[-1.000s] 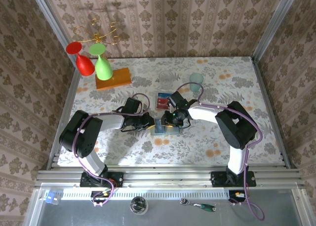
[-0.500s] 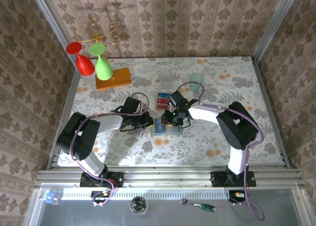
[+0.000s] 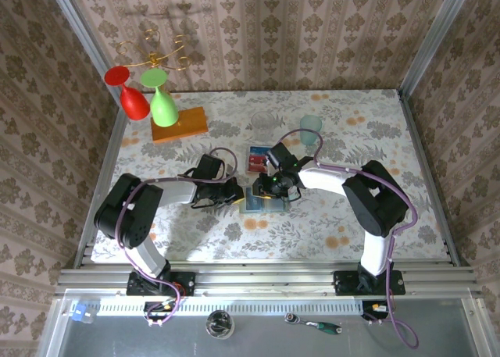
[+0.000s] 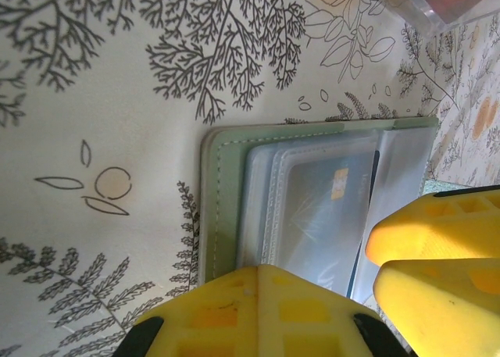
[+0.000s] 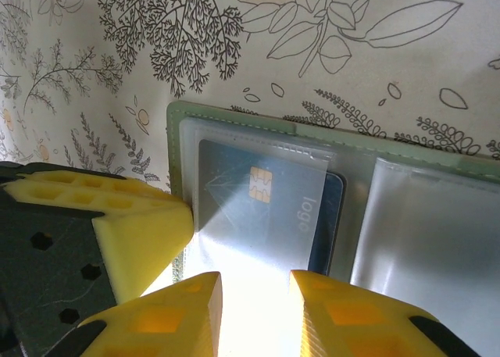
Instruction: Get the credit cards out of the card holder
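Card holder, left hand closed, resting on it

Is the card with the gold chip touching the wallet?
Touching. The right wrist view shows the card tucked inside a clear pocket of the wallet.

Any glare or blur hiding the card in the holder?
Right wrist: strong glare whites out the sleeve by the right fingers, yet the credit card reads clearly. Left wrist: left fingers soft, card holder sharp. Top external: evenly lit.
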